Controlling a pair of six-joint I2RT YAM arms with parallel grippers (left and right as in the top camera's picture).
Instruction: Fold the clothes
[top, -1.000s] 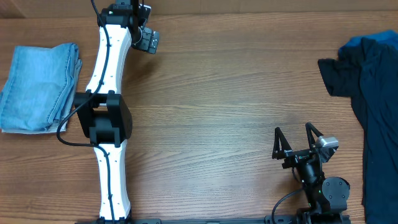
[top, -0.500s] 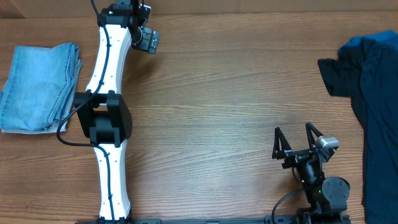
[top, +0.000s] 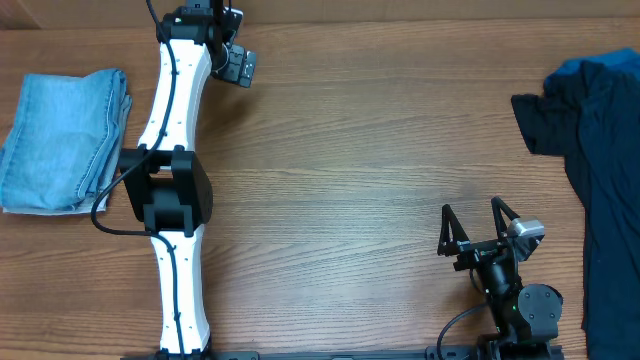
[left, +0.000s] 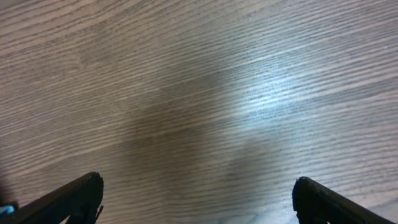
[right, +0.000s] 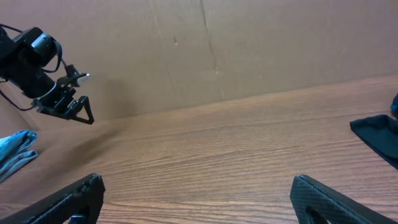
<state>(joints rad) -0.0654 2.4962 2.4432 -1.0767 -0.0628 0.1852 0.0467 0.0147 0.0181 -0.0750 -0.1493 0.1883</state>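
Both grippers are spread wide, nothing held: the left gripper (top: 238, 66) by the far edge, the right gripper (top: 470, 208) near the front. Open table (top: 350, 150) is seen between them. Folded light-blue jeans (top: 60, 140) are laid at the left edge and dark garments (top: 600, 170) are heaped at the right.

Robot lab bench: wood-grain table (top: 350, 180) against a cardboard backdrop (right: 261, 43).

Light-blue folded jeans (top: 62, 138), dark navy garment (top: 598, 170), brown wood-grain table (top: 350, 180).
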